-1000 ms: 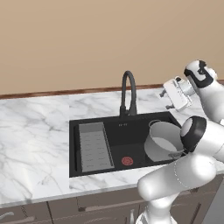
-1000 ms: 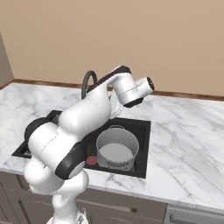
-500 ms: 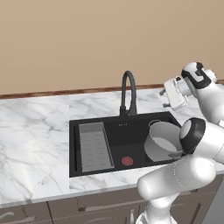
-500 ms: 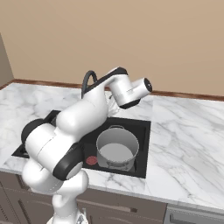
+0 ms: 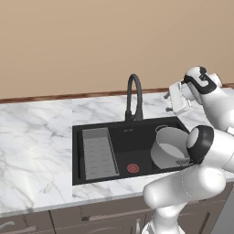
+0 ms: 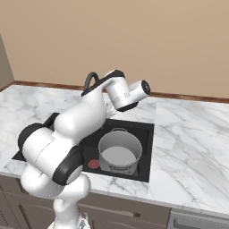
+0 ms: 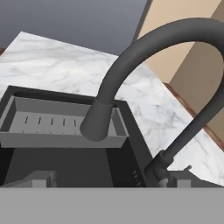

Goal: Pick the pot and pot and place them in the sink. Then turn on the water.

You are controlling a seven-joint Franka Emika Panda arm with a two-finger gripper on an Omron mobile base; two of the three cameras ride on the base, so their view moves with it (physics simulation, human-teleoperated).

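Above the sink's (image 5: 100, 132) back rim, at three o'clock of the faucet (image 5: 134, 98), my gripper (image 5: 170, 99) hangs spread and empty, grey stockpot (image 5: 169, 147) resting in the basin's four-o'clock corner.

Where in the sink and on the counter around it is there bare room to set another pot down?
Inside the sink, a bare dark floor lies between the ribbed tray on the left and the grey pot on the right, around the red drain. The marble counter left of the sink is bare. The back rim is crowded by the faucet and gripper.
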